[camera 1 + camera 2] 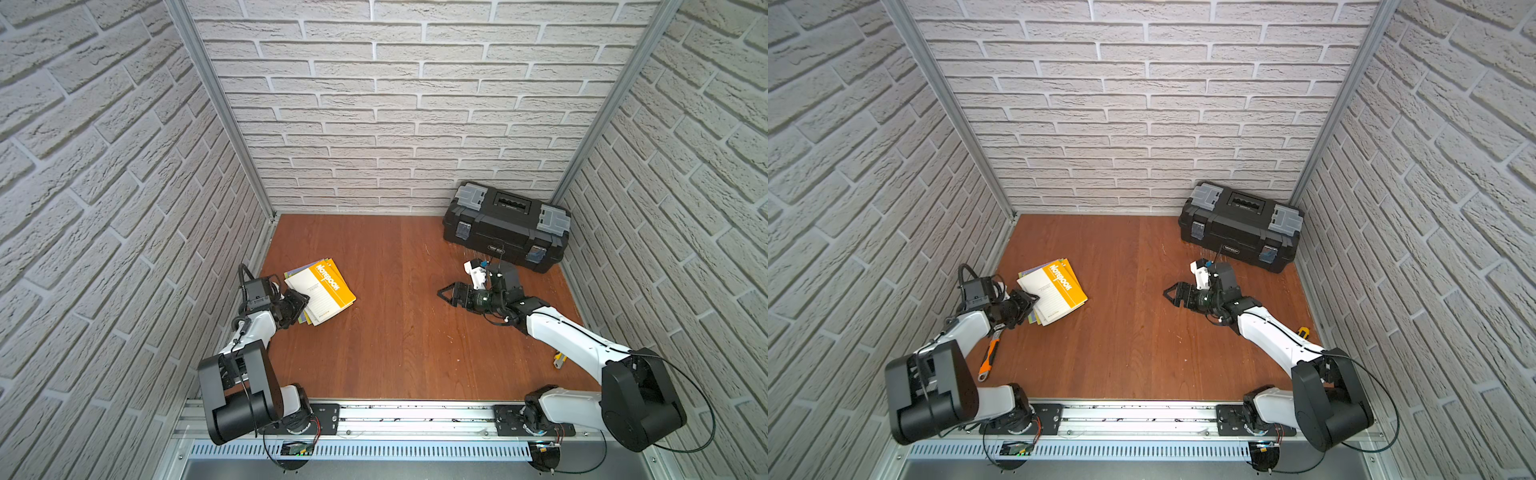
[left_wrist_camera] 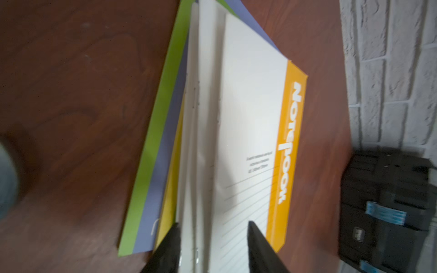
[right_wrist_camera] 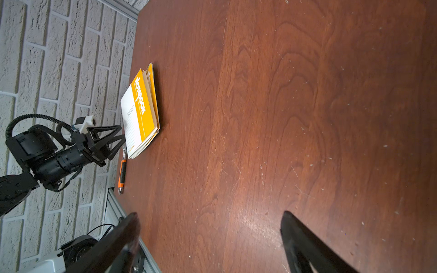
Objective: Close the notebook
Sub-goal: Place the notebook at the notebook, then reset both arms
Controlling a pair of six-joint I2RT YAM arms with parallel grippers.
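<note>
Showing the notebook (image 1: 322, 291) lying on the left part of the tabletop (image 1: 395, 340), near the left wall, with its orange-and-white cover facing up over slightly fanned pages. Resting, in the left wrist view, on green and purple sheets (image 2: 153, 141). Holding the left end effector (image 2: 212, 227) at the notebook's near edge, fingers parted, white page edges showing between them, not clamped on them. Hovering the right end effector (image 3: 210, 214) well apart over bare wood, fingers spread wide, carrying nothing. Also showing a black toolbox (image 1: 505, 226) standing in the far right corner and an orange-handled wrench (image 1: 988, 353) lying just beside the left arm.
</note>
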